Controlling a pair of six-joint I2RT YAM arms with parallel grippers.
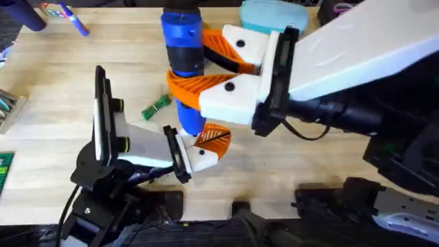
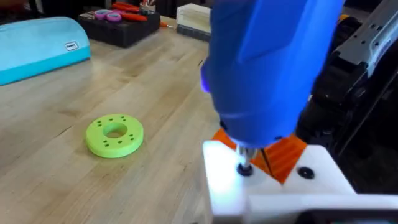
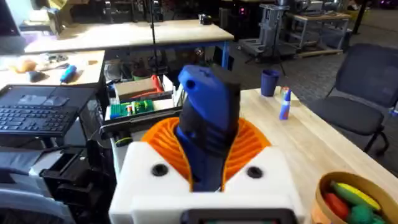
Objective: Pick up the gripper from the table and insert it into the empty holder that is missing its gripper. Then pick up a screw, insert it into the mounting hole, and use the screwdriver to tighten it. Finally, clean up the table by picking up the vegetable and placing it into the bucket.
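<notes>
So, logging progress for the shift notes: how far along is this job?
Done, it seems: the gripper sits in the holder. In hand: the right gripper holds the screwdriver, tip on a screw in the mounting hole. Left: the vegetable lies on the table, not yet binned.

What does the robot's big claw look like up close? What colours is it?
The right gripper has two white blocky fingers with orange ribbed pads and a round black dot on each. Behind them sit a black plate, a smooth white arm shell, and a black cable looping underneath.
</notes>
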